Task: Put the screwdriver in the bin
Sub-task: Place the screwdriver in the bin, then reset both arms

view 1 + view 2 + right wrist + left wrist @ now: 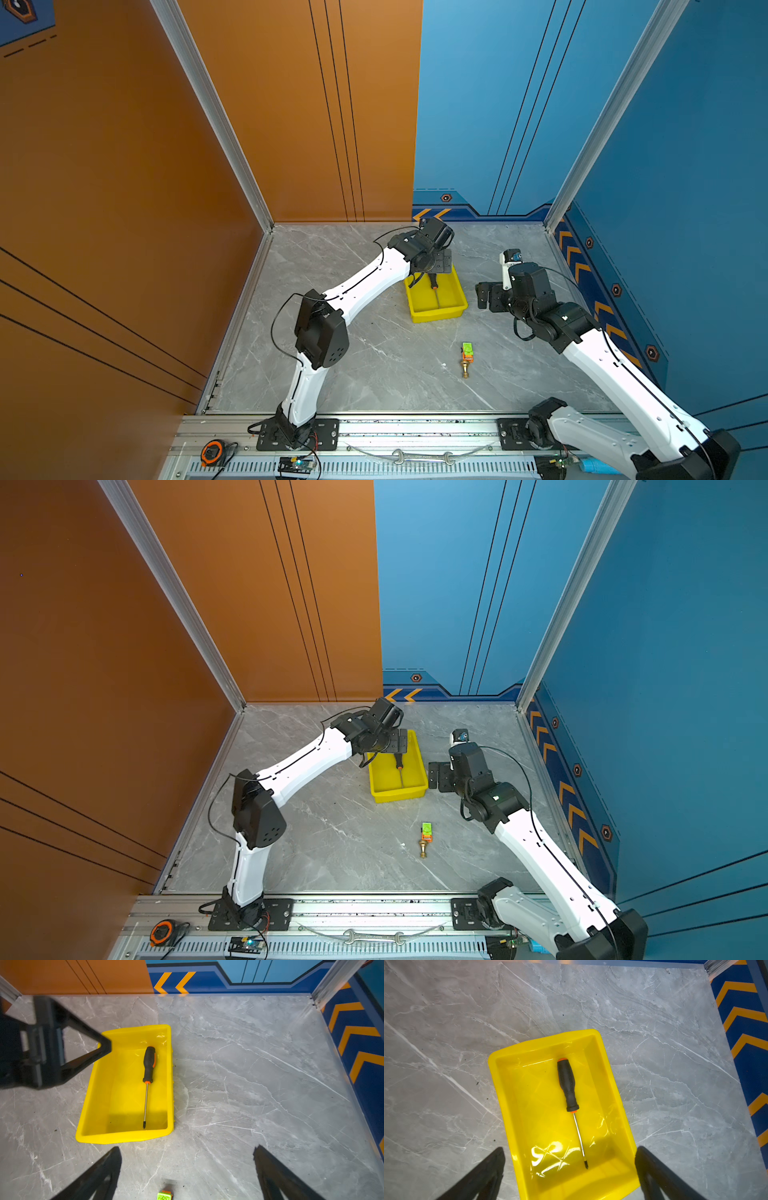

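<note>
The screwdriver (566, 1084), with its black handle, orange collar and thin shaft, lies flat on the floor of the yellow bin (497, 1078), free of any grip. Both top views show the screwdriver (434, 283) (399, 764) lying lengthwise in the bin (436, 318) (399, 796). My left gripper (570, 1148) hangs open above the bin's far end, its fingers spread wide, and shows in both top views (440, 264) (397, 742). My right gripper (187, 1148) is open and empty over bare floor, to the right of the bin (124, 1136), with the screwdriver (148, 1066) to its left.
A short brass piece with an orange-green block (466, 357) (165, 1195) lies on the marble floor nearer the front. A silver wrench (422, 457) and an orange tape measure (212, 452) rest on the front rail. Walls close the back and both sides.
</note>
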